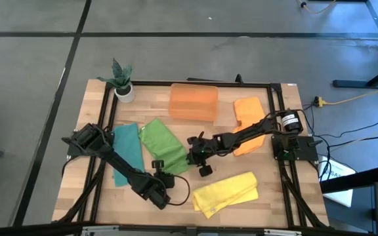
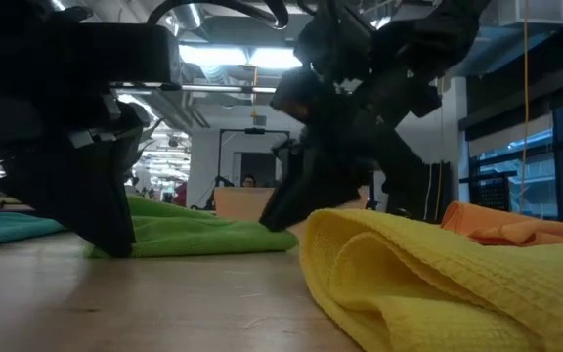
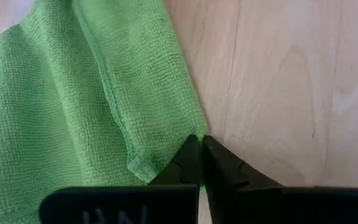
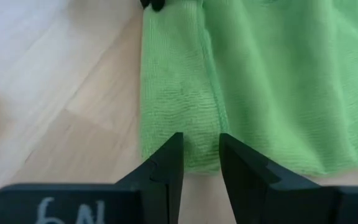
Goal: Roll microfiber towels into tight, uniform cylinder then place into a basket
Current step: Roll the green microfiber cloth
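We see the green towel lying flat near the middle of the worktop, with both grippers at its near edge. The left gripper has its jaws pressed together, tips touching a corner of the green cloth; whether any fabric is pinched between them we cannot tell. The right gripper holds its jaws narrowly apart, set over the hemmed edge of the same towel, with a strip of the cloth showing in the gap.

Beside the green towel, on the left arm's side, lies the teal towel, partly crossed by the left arm. The yellow towel sits loosely folded toward the front of the worktop, just beyond the right gripper, and fills the foreground of the low view. An orange towel lies under the right arm, which covers part of it. The basket stands at the far edge, well apart from both grippers, and a small potted plant occupies the far left corner.

In the low view the dark arm bodies hide only the ends of the green towel's near edge.
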Controlling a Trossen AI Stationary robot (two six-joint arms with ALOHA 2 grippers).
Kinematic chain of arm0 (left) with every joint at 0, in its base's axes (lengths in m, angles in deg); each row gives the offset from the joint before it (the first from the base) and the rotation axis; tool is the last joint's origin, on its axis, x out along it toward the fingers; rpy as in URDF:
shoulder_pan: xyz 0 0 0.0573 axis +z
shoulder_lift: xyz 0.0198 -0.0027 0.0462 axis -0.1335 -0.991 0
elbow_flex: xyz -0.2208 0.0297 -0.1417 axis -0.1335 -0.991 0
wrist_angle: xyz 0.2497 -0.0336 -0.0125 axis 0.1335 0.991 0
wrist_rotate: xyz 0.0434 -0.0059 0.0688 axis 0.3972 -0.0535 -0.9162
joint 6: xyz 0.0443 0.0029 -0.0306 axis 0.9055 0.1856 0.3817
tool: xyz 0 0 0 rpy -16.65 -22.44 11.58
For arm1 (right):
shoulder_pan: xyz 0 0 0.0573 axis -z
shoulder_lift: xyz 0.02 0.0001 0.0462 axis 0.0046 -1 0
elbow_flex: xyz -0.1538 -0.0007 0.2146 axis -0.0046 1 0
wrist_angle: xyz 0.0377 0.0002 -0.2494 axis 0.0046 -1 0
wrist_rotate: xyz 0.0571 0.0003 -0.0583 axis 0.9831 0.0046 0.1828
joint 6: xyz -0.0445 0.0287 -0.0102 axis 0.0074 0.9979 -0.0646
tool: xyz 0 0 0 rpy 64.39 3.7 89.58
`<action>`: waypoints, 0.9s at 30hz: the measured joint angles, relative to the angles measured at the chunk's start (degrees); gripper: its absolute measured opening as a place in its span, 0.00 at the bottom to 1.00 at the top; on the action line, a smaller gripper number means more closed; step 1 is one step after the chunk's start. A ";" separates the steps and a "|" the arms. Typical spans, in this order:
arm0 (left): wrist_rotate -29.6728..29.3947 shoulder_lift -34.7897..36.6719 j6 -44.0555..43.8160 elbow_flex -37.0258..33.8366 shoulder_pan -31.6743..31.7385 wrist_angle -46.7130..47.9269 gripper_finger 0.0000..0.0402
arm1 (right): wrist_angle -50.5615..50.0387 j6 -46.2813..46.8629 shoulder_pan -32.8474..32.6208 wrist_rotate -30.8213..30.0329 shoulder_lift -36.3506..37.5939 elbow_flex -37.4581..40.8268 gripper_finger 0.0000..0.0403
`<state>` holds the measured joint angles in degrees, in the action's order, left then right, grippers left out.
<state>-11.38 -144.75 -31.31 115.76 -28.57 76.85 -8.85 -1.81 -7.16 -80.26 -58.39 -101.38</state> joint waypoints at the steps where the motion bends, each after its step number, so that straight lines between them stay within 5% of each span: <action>1: 0.37 0.02 0.00 0.00 0.08 0.00 0.00 | -0.07 -0.24 -0.10 -0.01 0.22 -0.01 0.26; 14: 2.86 0.07 -0.04 0.00 1.13 0.04 0.00 | 0.04 -15.71 -6.83 -5.44 0.66 -0.04 0.26; 27: 2.87 0.00 -0.04 -0.04 1.11 -0.21 0.00 | 3.25 -21.05 -7.57 -12.15 -3.05 -0.09 0.26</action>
<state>-8.51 -144.75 -31.35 115.72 -27.46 76.64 -5.61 -22.86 -14.73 -92.41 -61.44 -101.47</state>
